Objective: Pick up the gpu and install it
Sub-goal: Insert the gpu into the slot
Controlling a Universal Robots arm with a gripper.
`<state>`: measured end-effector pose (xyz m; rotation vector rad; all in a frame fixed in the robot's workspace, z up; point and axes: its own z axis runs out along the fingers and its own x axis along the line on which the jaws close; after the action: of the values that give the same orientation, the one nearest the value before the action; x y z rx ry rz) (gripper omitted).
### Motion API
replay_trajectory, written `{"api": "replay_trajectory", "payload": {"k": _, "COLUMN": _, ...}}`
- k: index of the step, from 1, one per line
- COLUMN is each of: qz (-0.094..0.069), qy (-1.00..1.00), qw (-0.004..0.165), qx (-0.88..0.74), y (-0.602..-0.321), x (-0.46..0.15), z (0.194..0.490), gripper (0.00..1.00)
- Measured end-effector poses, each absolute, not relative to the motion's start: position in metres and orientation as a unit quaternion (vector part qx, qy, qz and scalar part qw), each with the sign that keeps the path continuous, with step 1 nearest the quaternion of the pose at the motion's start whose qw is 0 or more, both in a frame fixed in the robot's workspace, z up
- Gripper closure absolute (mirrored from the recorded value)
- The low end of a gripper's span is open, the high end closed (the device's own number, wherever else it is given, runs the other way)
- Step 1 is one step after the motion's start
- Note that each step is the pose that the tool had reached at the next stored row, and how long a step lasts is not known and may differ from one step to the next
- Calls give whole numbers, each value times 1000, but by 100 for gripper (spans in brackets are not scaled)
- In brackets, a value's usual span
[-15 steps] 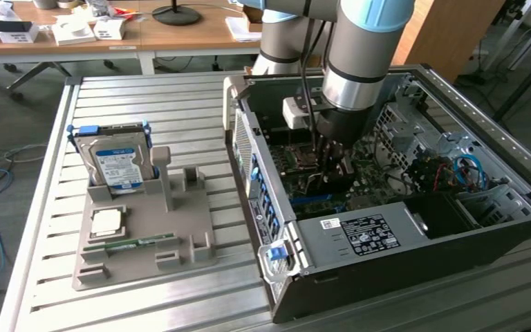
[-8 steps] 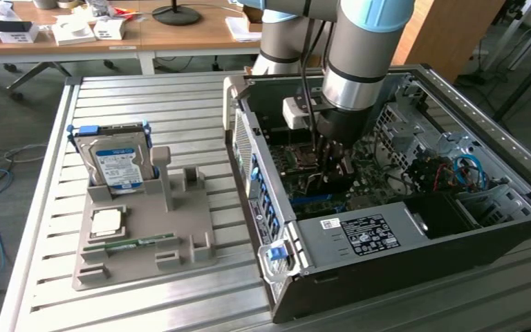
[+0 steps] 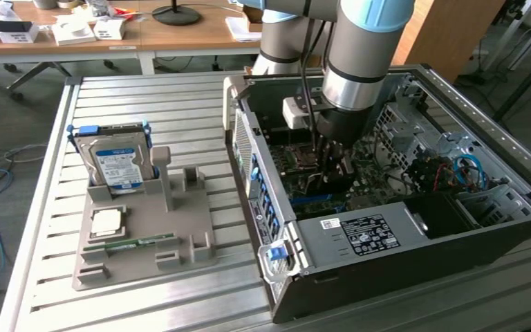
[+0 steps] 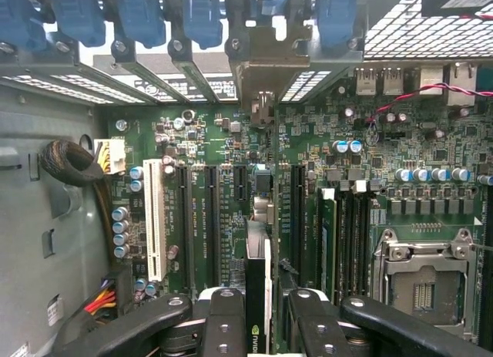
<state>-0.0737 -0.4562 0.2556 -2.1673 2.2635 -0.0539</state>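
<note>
In the wrist view the gpu (image 4: 258, 284) stands on edge over the green motherboard (image 4: 208, 141), in line with a long black slot. Its pale metal bracket (image 4: 262, 68) sits at the case's rear slot openings. My gripper (image 4: 262, 318) is shut on the card, with one black finger (image 4: 223, 322) on each side of it. In the exterior view the gripper (image 3: 333, 173) reaches straight down into the open computer case (image 3: 358, 235), and the gpu (image 3: 336, 182) is a dark shape below it. I cannot tell whether the card's edge is down in the slot.
A grey holder (image 3: 191, 228) on the slatted table at the exterior view's left carries a hard drive (image 3: 118, 162), a CPU (image 3: 107, 221) and a RAM stick (image 3: 141, 243). Beside the card are a white slot (image 4: 154, 218), a CPU socket (image 4: 420, 284) and a cable bundle (image 4: 73, 160).
</note>
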Motion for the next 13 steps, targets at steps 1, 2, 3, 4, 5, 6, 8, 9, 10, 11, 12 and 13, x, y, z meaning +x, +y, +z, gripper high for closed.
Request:
{"api": "replay_trajectory", "payload": {"k": 1, "qz": -17, "qy": 723, "qw": 3, "qx": -691, "y": -456, "x": -74, "z": 256, "gripper": 74}}
{"api": "replay_trajectory", "payload": {"k": 2, "qz": -16, "qy": 724, "qw": 3, "qx": -690, "y": -456, "x": -74, "z": 256, "gripper": 74}}
{"api": "replay_trajectory", "payload": {"k": 3, "qz": -15, "qy": 725, "qw": 2, "qx": -689, "y": -456, "x": -74, "z": 256, "gripper": 74}}
{"api": "replay_trajectory", "payload": {"k": 4, "qz": -15, "qy": 725, "qw": 2, "qx": -688, "y": -456, "x": -74, "z": 256, "gripper": 74}}
{"api": "replay_trajectory", "payload": {"k": 5, "qz": -15, "qy": 726, "qw": 2, "qx": -688, "y": -456, "x": -74, "z": 256, "gripper": 74}}
{"api": "replay_trajectory", "payload": {"k": 6, "qz": -15, "qy": 727, "qw": 1, "qx": -686, "y": -456, "x": -74, "z": 256, "gripper": 74}}
{"api": "replay_trajectory", "payload": {"k": 8, "qz": -15, "qy": 730, "qw": 1, "qx": -683, "y": -456, "x": -74, "z": 256, "gripper": 74}}
{"api": "replay_trajectory", "payload": {"k": 9, "qz": -15, "qy": 732, "qw": 1, "qx": -681, "y": -456, "x": -74, "z": 256, "gripper": 74}}
{"api": "replay_trajectory", "payload": {"k": 10, "qz": -15, "qy": 735, "qw": 1, "qx": -678, "y": -457, "x": -74, "z": 256, "gripper": 74}}
{"api": "replay_trajectory", "payload": {"k": 11, "qz": -15, "qy": 736, "qw": 1, "qx": -676, "y": -457, "x": -74, "z": 256, "gripper": 74}}
{"api": "replay_trajectory", "payload": {"k": 12, "qz": -14, "qy": 737, "qw": 1, "qx": -676, "y": -457, "x": -74, "z": 256, "gripper": 74}}
{"api": "replay_trajectory", "payload": {"k": 13, "qz": -14, "qy": 737, "qw": 1, "qx": -676, "y": -457, "x": -74, "z": 256, "gripper": 74}}
